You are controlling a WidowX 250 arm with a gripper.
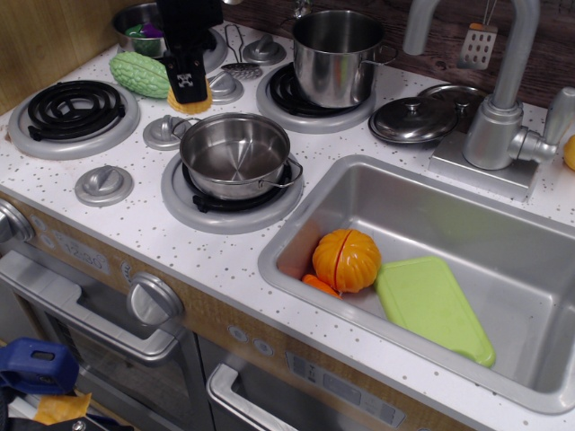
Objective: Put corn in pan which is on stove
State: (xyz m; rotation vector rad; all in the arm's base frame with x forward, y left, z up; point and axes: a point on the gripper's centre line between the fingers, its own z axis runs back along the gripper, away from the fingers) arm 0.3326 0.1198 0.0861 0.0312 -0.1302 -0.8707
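Note:
My black gripper (189, 90) hangs above the stove (135, 215), just up-left of the steel pan (235, 154) on the front right burner. It is shut on the yellow corn (192, 102), whose lower end shows below the fingers. The corn is held in the air, off the cooktop and outside the pan. The pan is empty.
A bumpy green vegetable (140, 74) lies left of the gripper. A tall steel pot (337, 56) stands on the back right burner, a small pot (144, 22) on the back left. A pot lid (413, 118) lies by the faucet (499, 99). The sink (539, 377) holds an orange pumpkin (346, 259) and green board (433, 307).

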